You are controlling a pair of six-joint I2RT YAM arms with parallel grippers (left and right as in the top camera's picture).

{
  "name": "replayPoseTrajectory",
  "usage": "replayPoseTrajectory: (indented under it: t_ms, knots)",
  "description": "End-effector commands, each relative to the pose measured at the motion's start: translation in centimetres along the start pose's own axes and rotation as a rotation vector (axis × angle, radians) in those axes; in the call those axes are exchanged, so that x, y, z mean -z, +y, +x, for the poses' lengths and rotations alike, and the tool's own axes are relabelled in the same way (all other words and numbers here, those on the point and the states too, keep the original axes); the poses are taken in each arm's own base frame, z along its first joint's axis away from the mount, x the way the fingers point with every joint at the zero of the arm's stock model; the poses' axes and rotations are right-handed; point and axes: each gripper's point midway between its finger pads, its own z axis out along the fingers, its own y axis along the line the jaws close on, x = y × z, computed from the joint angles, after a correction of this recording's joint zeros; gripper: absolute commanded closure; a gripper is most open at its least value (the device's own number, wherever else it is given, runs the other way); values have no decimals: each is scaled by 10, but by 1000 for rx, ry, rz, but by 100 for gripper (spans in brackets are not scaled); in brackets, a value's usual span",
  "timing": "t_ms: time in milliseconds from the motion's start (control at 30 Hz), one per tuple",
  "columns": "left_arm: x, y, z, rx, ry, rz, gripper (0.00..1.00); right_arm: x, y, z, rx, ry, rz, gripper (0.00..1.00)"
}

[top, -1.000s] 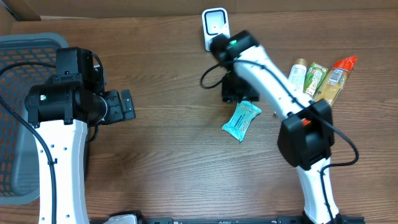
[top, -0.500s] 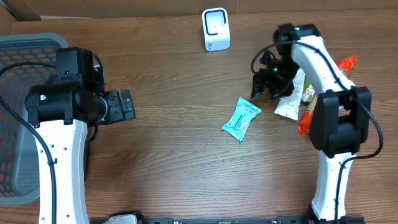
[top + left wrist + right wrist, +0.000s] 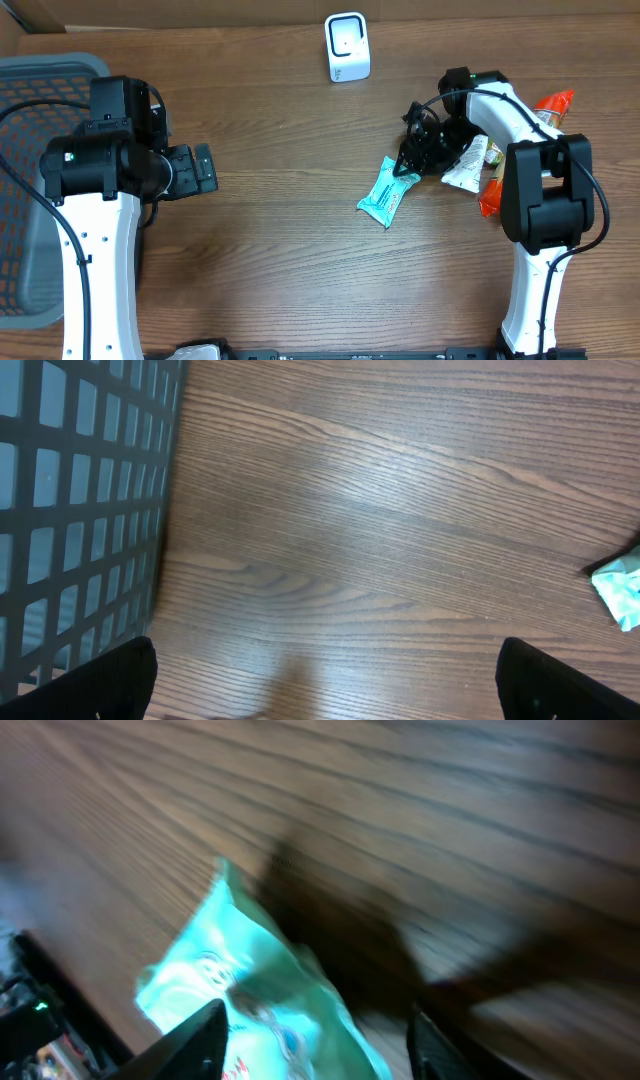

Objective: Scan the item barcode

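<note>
While the packet [image 3: 388,192] lies flat on the counter [image 3: 280,260], well apart from the scanner [image 3: 347,46] at the far edge, no barcode faces the reader, so I judge the task barely begun: grasping, lifting and presenting are all left to do. The right end effector [image 3: 408,160] hangs low at the packet's upper end. In the wrist view its fingers [image 3: 200,1040] stand apart with the packet's corner between them, not yet pinched as far as the blur allows. The left end effector [image 3: 207,170] is spread wide and empty, near the basket [image 3: 40,90].

The packet is a teal, pillow-shaped sachet of glossy, crinkled film with crimped ends. The counter is dark wood with a strong grain. The scanner is a small, white, rounded block. The basket is grey plastic lattice. A white pouch [image 3: 466,168] lies just right of the right end effector.
</note>
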Motion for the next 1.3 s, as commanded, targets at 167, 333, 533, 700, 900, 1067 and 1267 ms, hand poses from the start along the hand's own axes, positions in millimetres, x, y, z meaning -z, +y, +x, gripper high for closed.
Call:
replayPoseTrajectory:
  t_ms: [167,333,533,700,900,1067,1267]
  knots:
    - [3,2,-3,-17,-9,-6,0,-36,18,24,18,43,-132,64]
    - [3,2,-3,-17,-9,-6,0,-39,26,28,4,44,-191,96]
    - [3,2,-3,-17,-9,-6,0,-21,55,9,19,-29,-336,96]
    - [3,2,-3,-17,-9,-6,0,23,73,-14,33,-123,-261,96]
    - [3,2,-3,-17,-9,-6,0,90,68,-24,-66,-280,161,96]
    - [3,2,-3,-17,-9,-6,0,135,50,0,-206,-382,598,96]
    - [3,2,-3,-17,-9,-6,0,155,41,28,-270,-407,1078,96]
